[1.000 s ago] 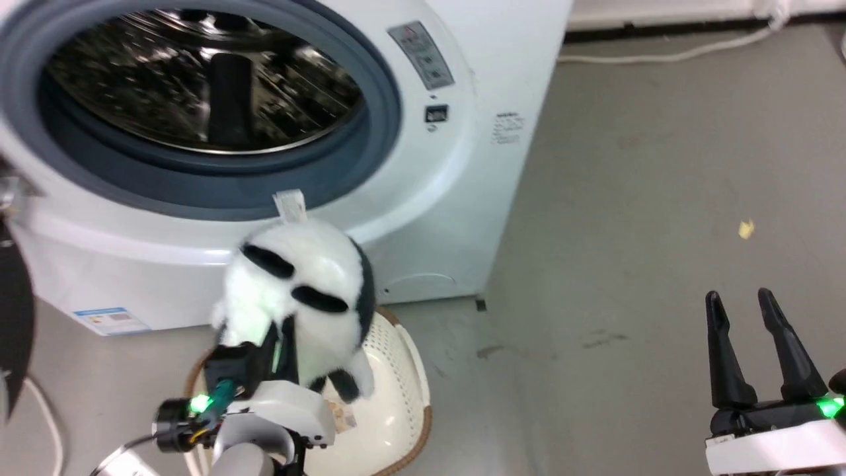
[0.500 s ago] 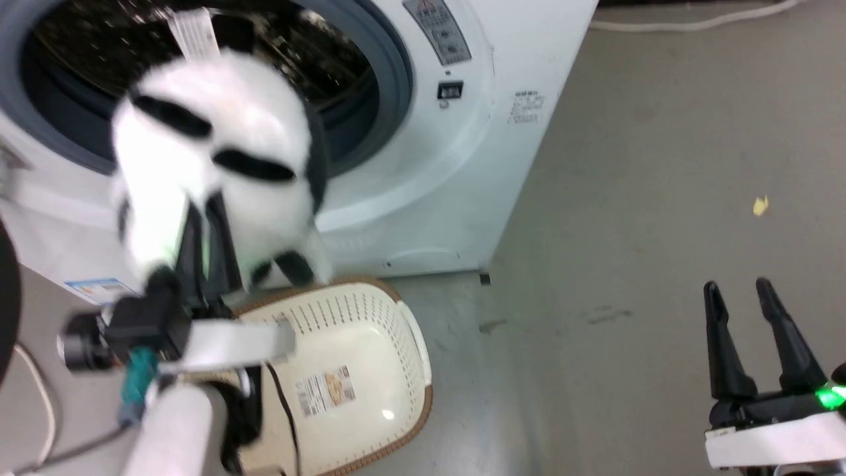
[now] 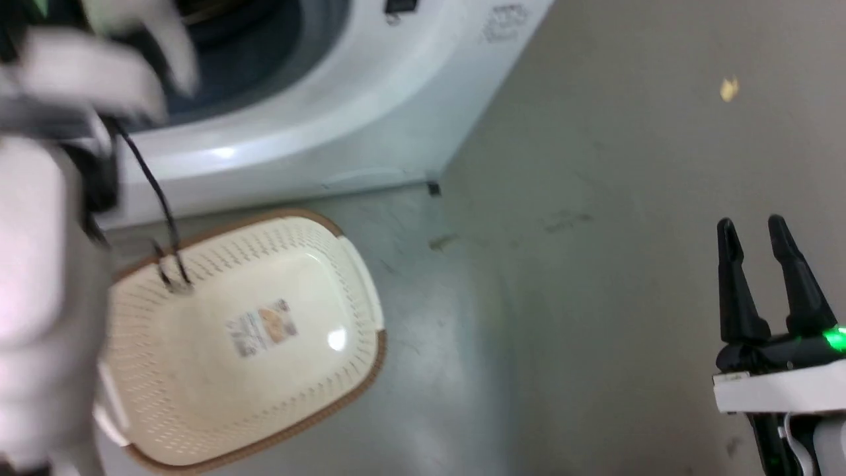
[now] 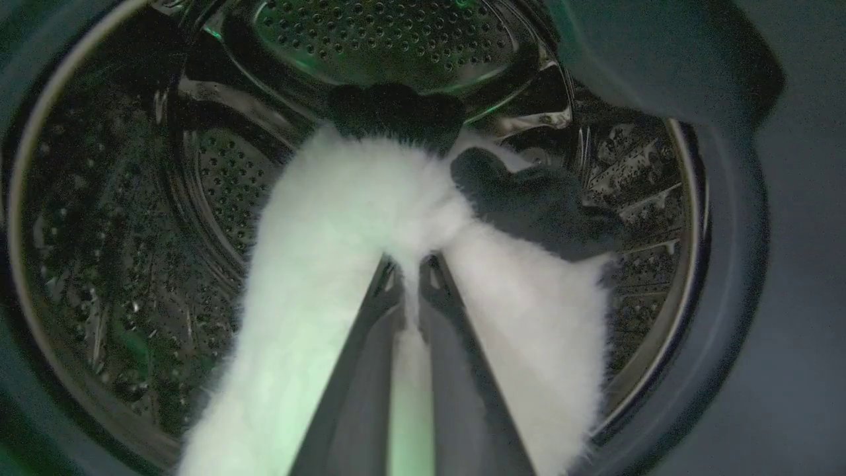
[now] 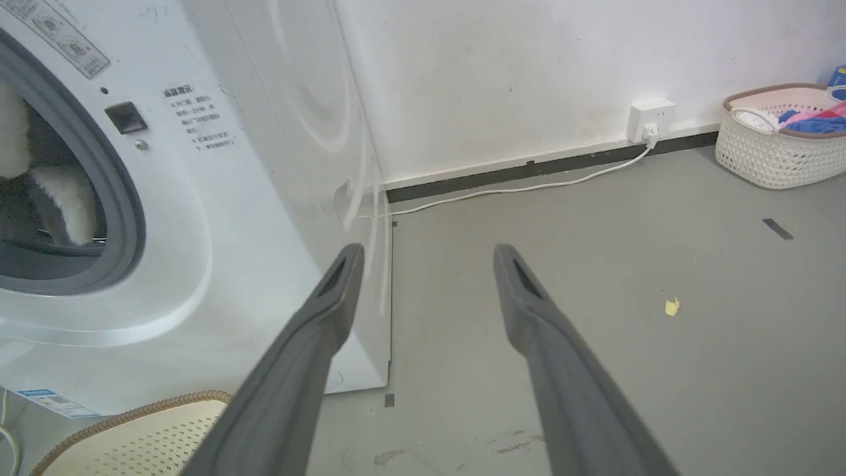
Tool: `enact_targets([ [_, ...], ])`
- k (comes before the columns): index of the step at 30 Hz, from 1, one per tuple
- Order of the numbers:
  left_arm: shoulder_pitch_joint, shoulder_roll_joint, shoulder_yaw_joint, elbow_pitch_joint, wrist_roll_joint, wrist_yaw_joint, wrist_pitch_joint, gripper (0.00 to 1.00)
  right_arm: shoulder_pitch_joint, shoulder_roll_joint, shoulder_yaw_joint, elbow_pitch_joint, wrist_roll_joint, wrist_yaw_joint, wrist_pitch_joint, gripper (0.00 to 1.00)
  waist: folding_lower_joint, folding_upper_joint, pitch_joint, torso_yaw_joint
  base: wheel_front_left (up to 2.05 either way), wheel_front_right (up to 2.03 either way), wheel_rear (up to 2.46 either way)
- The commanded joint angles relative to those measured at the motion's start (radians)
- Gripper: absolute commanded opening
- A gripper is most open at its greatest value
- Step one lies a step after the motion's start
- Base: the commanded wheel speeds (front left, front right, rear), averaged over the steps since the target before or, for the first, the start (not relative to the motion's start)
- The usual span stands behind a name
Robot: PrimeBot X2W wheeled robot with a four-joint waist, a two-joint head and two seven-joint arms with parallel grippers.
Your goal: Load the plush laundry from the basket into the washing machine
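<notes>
In the left wrist view my left gripper (image 4: 411,268) is shut on the plush laundry (image 4: 330,225), a fluffy white toy with black limbs. It hangs inside the washing machine's perforated steel drum (image 4: 396,39). The right wrist view shows white plush (image 5: 59,198) through the washing machine's (image 5: 264,132) grey-ringed opening. The cream basket (image 3: 350,291) lies on the floor before the washing machine (image 3: 330,112), holding nothing but its paper label (image 3: 261,327). My blurred pale left arm (image 3: 33,277) reaches up at the left. My right gripper (image 3: 750,225) (image 5: 428,254) stands open over bare floor, holding nothing.
A second basket (image 5: 780,145) with coloured clothes stands by the far wall. A wall socket (image 5: 651,116) feeds a white cable along the skirting. A yellow scrap (image 3: 728,88) lies on the grey floor. A black cable (image 3: 155,198) from my left arm hangs over the basket.
My left arm has lifted the plush from above the basket up into the washer's drum. The head camera has tilted down. The right gripper has stayed open but moved a little lower.
</notes>
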Motion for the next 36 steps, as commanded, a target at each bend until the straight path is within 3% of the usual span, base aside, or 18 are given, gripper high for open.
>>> enact_targets([
  [1,-0.054,0.015,-0.003,0.013,0.013,-0.007,0.009,0.0,-0.019,-0.001,0.004,0.005,0.009,-0.001,-0.004,1.0,-0.0002,0.0,0.07,-0.056,0.0,0.0,0.0],
  [11,-0.431,0.133,-0.069,0.326,0.134,-0.061,0.168,0.0,-0.081,0.02,0.037,0.026,0.048,-0.001,-0.004,1.0,-0.0002,0.0,0.177,-0.129,0.0,0.0,0.0],
  [16,-0.487,0.176,-0.139,0.478,0.185,-0.136,0.292,0.0,-0.1,0.025,0.044,0.031,0.06,-0.001,-0.004,1.0,-0.0002,0.0,0.209,-0.143,0.0,0.0,0.0],
  [20,-0.506,0.181,-0.159,0.535,0.188,-0.16,0.316,0.0,-0.107,0.024,0.039,0.032,0.064,-0.001,-0.004,1.0,-0.0002,0.0,0.222,-0.14,0.0,0.0,0.0],
  [25,-0.498,0.157,-0.153,0.574,0.163,-0.144,0.274,0.0,-0.114,0.018,0.031,0.032,0.059,-0.001,-0.004,1.0,-0.0002,0.0,0.215,-0.122,0.0,0.0,0.0],
  [26,-0.494,0.152,-0.152,0.58,0.156,-0.14,0.257,0.03,-0.115,0.016,0.029,0.031,0.057,-0.001,-0.004,1.0,-0.0002,0.0,0.21,-0.117,0.0,0.0,0.0],
  [28,-0.483,0.14,-0.144,0.59,0.141,-0.127,0.216,1.0,-0.115,0.012,0.025,0.027,0.052,-0.001,-0.004,1.0,-0.0002,0.0,0.196,-0.107,0.0,0.0,0.0],
  [36,-0.38,0.029,-0.04,0.644,-0.024,-0.098,-0.007,1.0,-0.084,-0.009,0.005,0.016,0.014,-0.001,-0.004,1.0,-0.0002,0.0,0.069,-0.049,0.0,0.0,0.0],
])
